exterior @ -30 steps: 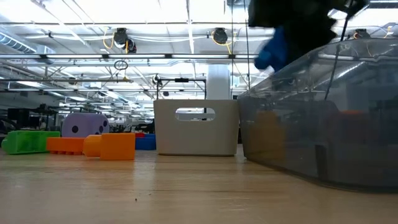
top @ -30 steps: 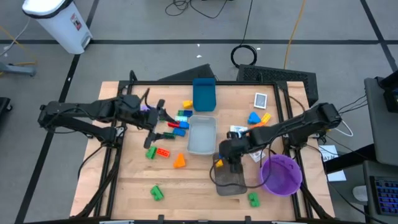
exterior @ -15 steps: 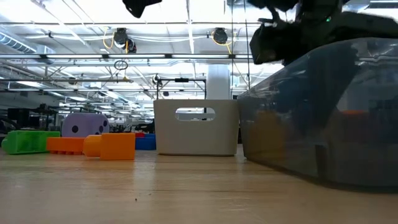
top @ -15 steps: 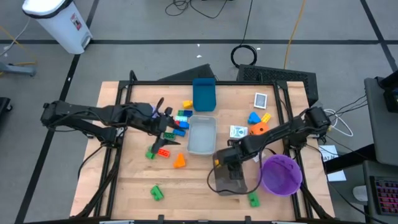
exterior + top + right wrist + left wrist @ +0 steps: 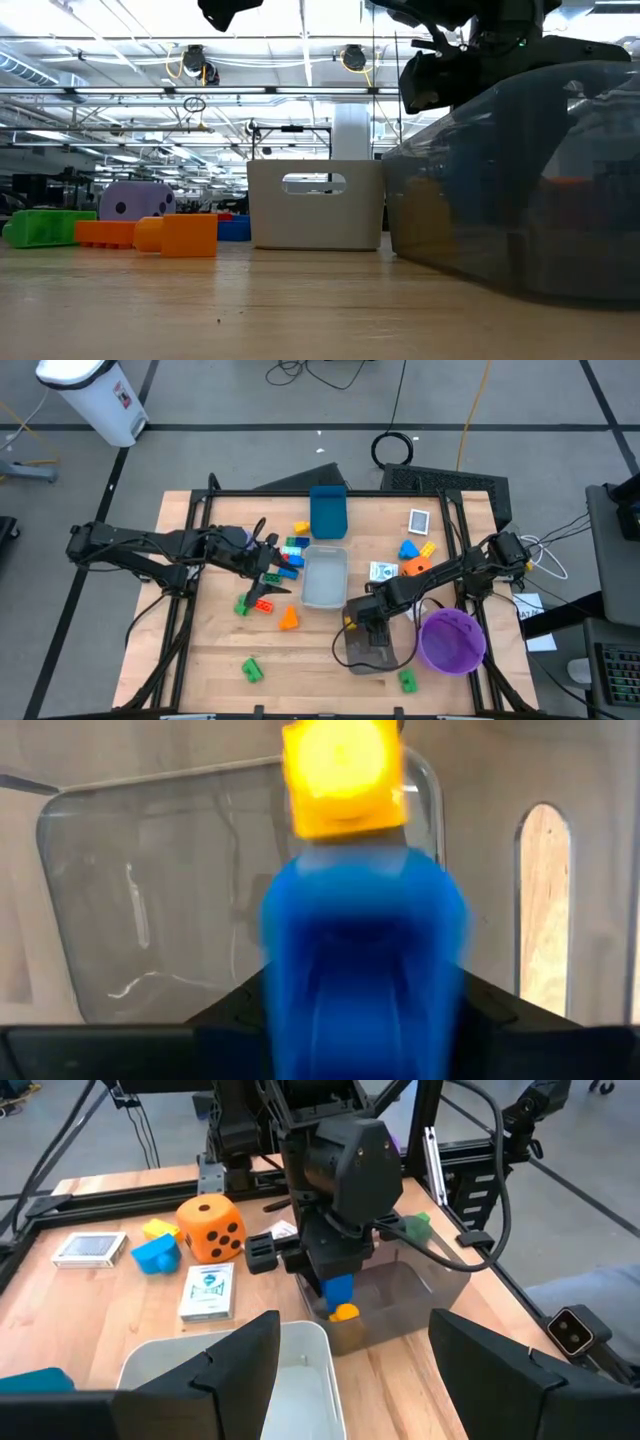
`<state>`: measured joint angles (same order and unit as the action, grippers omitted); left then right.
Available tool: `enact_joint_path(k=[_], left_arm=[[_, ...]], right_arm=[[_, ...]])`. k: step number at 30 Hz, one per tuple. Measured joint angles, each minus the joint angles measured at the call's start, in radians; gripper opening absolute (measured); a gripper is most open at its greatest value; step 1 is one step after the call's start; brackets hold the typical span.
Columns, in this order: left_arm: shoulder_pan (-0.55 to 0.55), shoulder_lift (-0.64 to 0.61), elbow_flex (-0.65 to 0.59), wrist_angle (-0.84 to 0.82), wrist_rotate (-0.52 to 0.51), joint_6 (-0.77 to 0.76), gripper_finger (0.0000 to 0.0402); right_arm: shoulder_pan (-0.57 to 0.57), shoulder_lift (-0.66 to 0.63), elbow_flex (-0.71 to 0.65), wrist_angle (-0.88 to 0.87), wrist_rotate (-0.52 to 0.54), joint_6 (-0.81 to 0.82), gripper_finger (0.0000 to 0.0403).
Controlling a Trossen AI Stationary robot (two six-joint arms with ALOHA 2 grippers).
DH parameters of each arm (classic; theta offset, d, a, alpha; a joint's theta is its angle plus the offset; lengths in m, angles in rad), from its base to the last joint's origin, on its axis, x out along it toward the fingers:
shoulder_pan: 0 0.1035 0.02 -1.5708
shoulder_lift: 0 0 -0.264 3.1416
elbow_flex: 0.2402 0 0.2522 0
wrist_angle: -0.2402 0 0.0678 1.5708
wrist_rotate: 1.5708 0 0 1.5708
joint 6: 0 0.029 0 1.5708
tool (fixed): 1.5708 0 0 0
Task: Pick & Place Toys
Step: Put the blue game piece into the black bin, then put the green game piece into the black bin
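My right gripper (image 5: pixel 338 1302) points steeply down over the dark see-through tray (image 5: pixel 368 650) near the table's front, shut on a blue brick (image 5: pixel 362 940), with a yellow piece (image 5: pixel 343 775) lying in the tray below it. My left gripper (image 5: pixel 268 572) hovers open and empty above the loose bricks left of centre: red (image 5: pixel 264 605), green (image 5: pixel 242 606), orange (image 5: pixel 289 619). An orange die (image 5: pixel 210 1226) rests on the table behind the dark tray. A purple die (image 5: pixel 135 198) shows in the low view. My right gripper pinches the blue brick by its two opposite sides (image 5: pixel 290 970) between its two fingers, coming from above and slanting down. The brick hangs below the fingers, over the dark tray's open top (image 5: pixel 400 1295). I cannot tell whether it touches the tray's floor.
A light grey tray (image 5: pixel 324 576) and a blue tray (image 5: pixel 328 512) stand mid-table. A purple bowl (image 5: pixel 452 640) sits right of the dark tray. Two card boxes (image 5: pixel 381 571) (image 5: pixel 419 520), blue and yellow bricks (image 5: pixel 410 549), and green bricks (image 5: pixel 250 670) (image 5: pixel 407 680) lie about.
My right gripper has sunk toward the dark tray with the blue brick, tipping more steeply down. My left gripper has reached toward the table's right and come lower over the loose bricks, staying open.
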<state>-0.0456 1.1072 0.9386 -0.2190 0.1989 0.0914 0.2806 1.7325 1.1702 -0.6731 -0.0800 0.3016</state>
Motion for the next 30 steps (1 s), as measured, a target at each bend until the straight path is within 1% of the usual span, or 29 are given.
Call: enact_joint_path(k=[8, 12, 17, 21, 22, 25, 27, 30], left_arm=[[0.0, 0.0, 0.0, 0.0, 0.0, -0.005, 0.0264], [-0.002, -0.017, 0.0, 0.008, 0.0, -0.022, 0.0264], [-0.01, -0.065, 0.0, 0.009, 0.0, -0.039, 0.0264], [-0.033, -0.09, 0.0, -0.025, -0.003, -0.054, 0.0264], [-0.044, -0.095, 0.0, -0.041, -0.017, -0.066, 0.0264], [-0.084, -0.096, 0.001, -0.122, -0.105, -0.109, 0.0264], [-0.115, -0.094, 0.001, -0.191, -0.17, -0.144, 0.0264], [-0.164, -0.087, 0.001, -0.264, -0.239, -0.204, 0.0264]], right_arm=[[-0.017, -0.023, 0.0, 0.002, -0.002, -0.023, 0.0186], [-0.02, -0.082, -0.001, 0.008, 0.002, -0.06, 0.0184], [-0.019, -0.182, -0.001, 0.075, 0.018, -0.059, 0.0177], [0.0, -0.246, -0.002, 0.202, 0.1, -0.062, 0.0172], [0.007, -0.254, -0.007, 0.254, 0.12, -0.067, 0.0172], [0.033, -0.269, -0.051, 0.453, 0.16, -0.103, 0.0171], [0.045, -0.27, -0.095, 0.613, 0.158, -0.144, 0.0173], [0.058, -0.27, -0.177, 0.837, 0.158, -0.204, 0.0173]])
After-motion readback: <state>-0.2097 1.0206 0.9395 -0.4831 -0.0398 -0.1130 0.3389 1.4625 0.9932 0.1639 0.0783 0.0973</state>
